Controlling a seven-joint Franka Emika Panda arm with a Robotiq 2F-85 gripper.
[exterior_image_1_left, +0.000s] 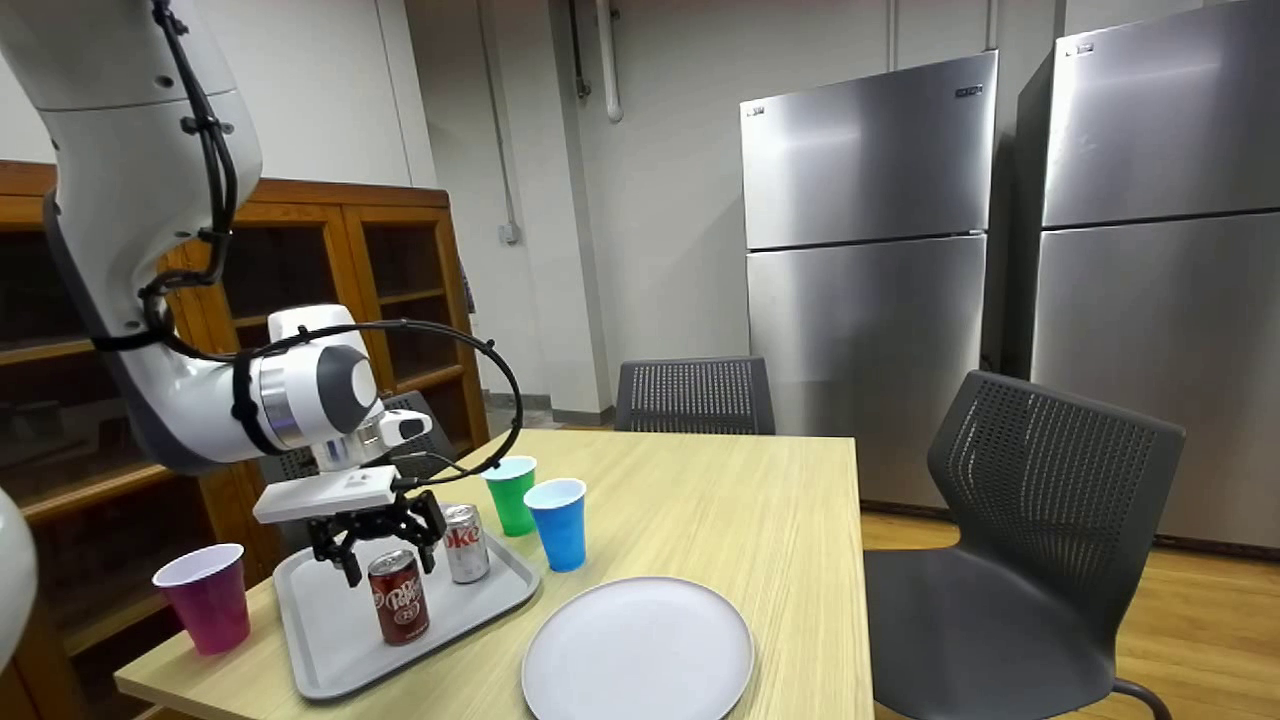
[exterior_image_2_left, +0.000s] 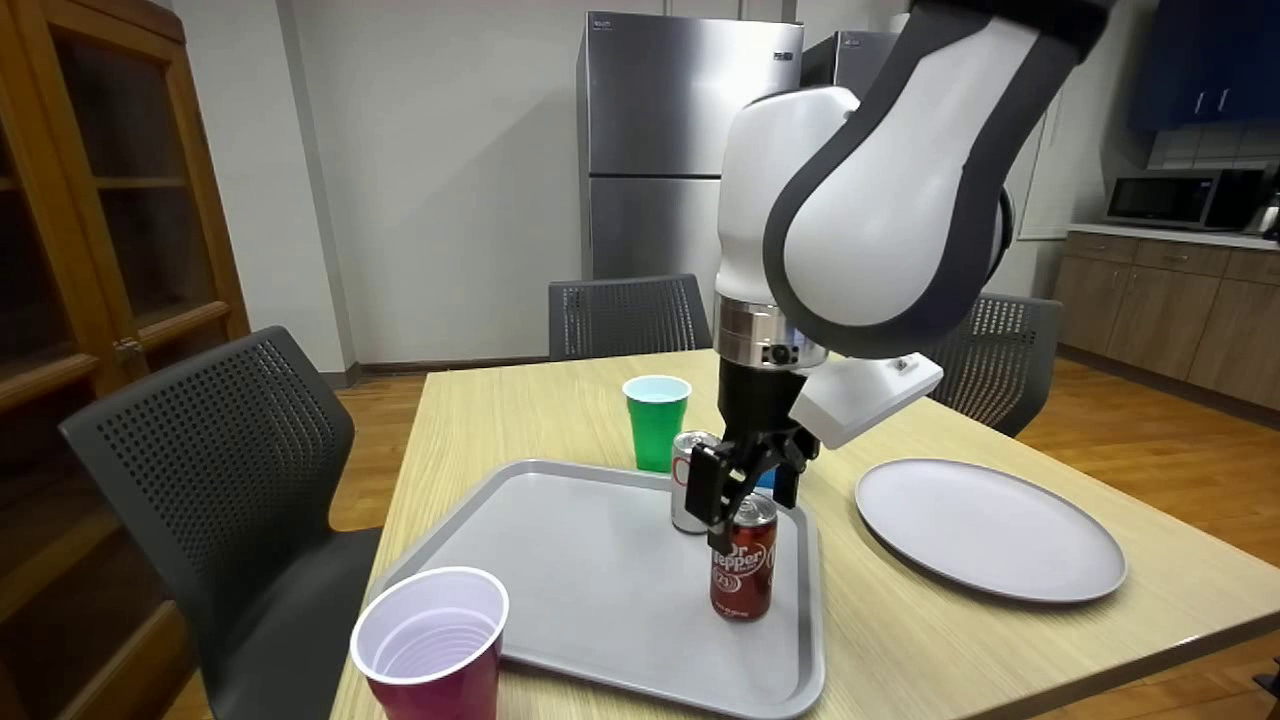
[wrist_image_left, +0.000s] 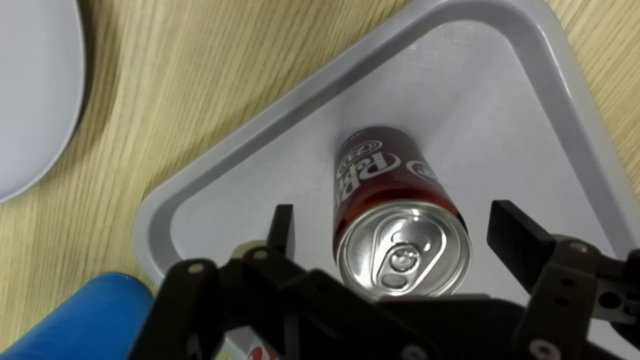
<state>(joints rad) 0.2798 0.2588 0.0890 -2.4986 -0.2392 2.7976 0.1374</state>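
Note:
My gripper (wrist_image_left: 394, 225) stands open above a dark red Dr Pepper can (wrist_image_left: 387, 175), one black finger on each side of its silver lid. Gaps show between the can and both fingers in the wrist view, so nothing is held. In both exterior views the can (exterior_image_1_left: 400, 600) is upright on a grey tray (exterior_image_2_left: 590, 570), the gripper (exterior_image_1_left: 390, 566) just over its top. Behind it on the tray stands a silver Diet Coke can (exterior_image_1_left: 466, 548), partly covered by the gripper in an exterior view (exterior_image_2_left: 690, 490).
Beside the tray are a green cup (exterior_image_1_left: 512, 498), a blue cup (exterior_image_1_left: 560, 525) and a purple cup (exterior_image_1_left: 205, 600). A pale round plate (exterior_image_1_left: 640, 650) lies on the wooden table (exterior_image_1_left: 720, 500). Dark chairs (exterior_image_1_left: 1010, 540) surround the table.

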